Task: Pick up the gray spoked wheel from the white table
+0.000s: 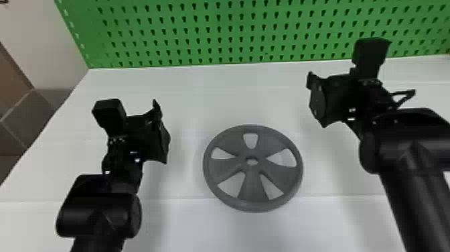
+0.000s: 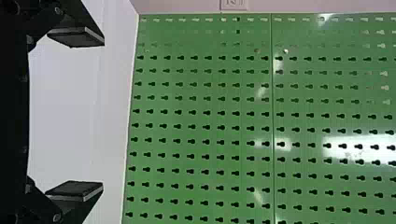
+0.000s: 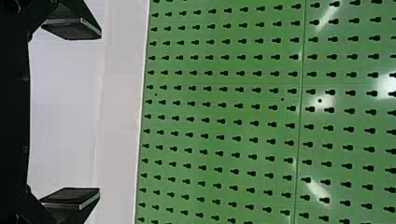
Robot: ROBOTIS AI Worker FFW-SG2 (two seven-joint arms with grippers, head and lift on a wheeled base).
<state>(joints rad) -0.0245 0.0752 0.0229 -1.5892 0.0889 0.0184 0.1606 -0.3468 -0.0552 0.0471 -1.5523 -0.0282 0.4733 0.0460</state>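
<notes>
The gray spoked wheel (image 1: 252,177) lies flat on the white table (image 1: 187,110), between the left gripper (image 2: 103,114) and the right gripper (image 3: 100,112) — both have their fingers wide apart. Because it lies so low, fingers closing too high might slip off, or one-sided pushing might slide it away.

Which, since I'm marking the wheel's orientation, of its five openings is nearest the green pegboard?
The narrow opening straight beyond the hub, facing the green pegboard; of the other four, two lie beside the hub and two on its near side.
</notes>
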